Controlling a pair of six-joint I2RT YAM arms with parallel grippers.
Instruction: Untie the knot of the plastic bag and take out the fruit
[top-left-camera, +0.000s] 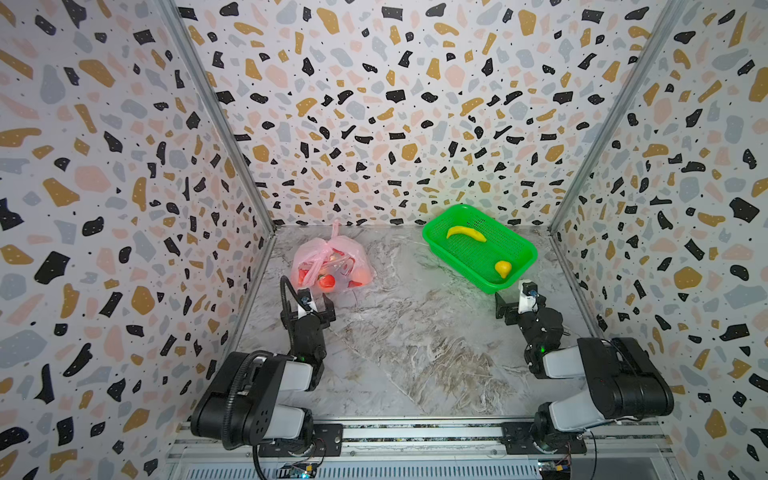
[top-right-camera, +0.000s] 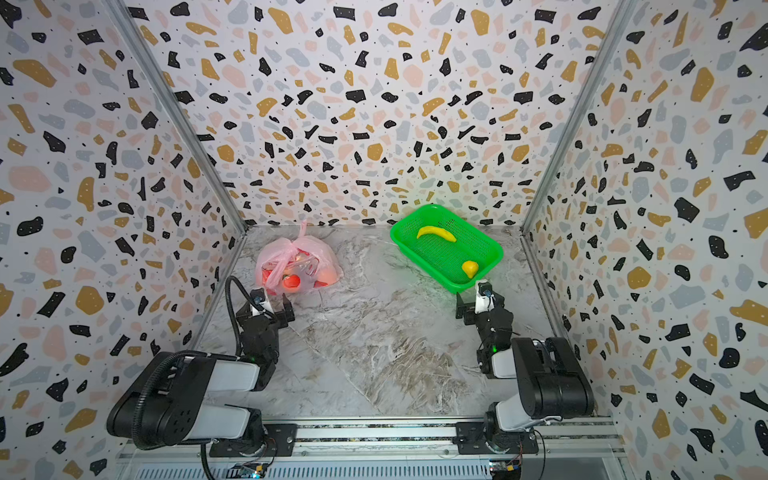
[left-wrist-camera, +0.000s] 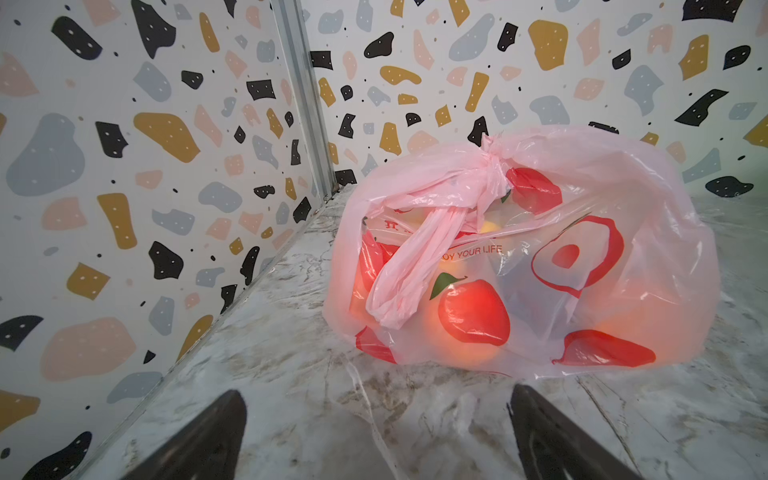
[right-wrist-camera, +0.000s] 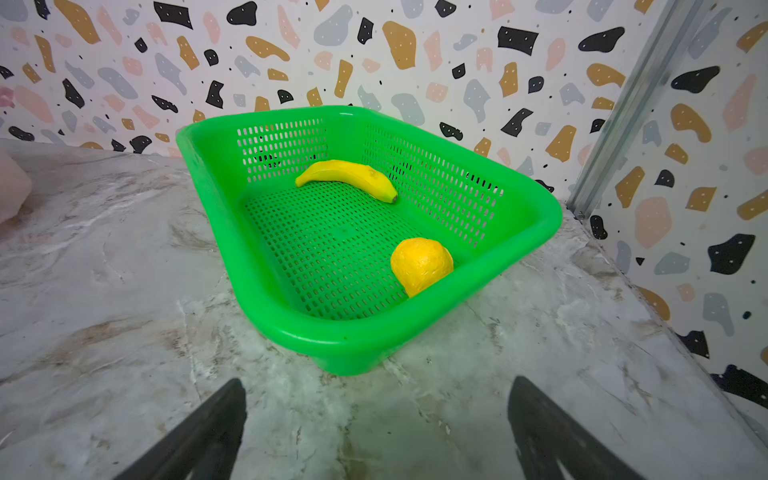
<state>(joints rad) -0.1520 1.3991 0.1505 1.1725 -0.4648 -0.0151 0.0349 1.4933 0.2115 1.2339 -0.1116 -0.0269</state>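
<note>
Knot (left-wrist-camera: 492, 166) intact: a tight twisted bunch at the top of the plastic bag (left-wrist-camera: 519, 257), with one loose handle strip (left-wrist-camera: 407, 270) drooping down the near face. The bag sits on the marble table (top-left-camera: 415, 332) near the back left corner, close to the side wall, and the fruit (left-wrist-camera: 465, 353) shows only as an orange glow through the film. The left gripper (top-left-camera: 309, 309) stands just in front of the bag, jaws spread wide and holding nothing. The right gripper (top-left-camera: 517, 297) is likewise wide open and empty, just beside the near corner of the green basket (top-left-camera: 432, 239), well apart from the bag. The basket holds a banana (right-wrist-camera: 347, 176) and a lemon (right-wrist-camera: 422, 266). Risks, as judged: a pull on the drooping strip alone may cinch the knot tighter rather than free it. With only one gripper near, the light bag will likely lift or slide towards the wall instead of yielding, so the right arm must cross over to brace it. The thin film may tear under a hard pinch, and loosened fruit could roll away across the table.
</note>
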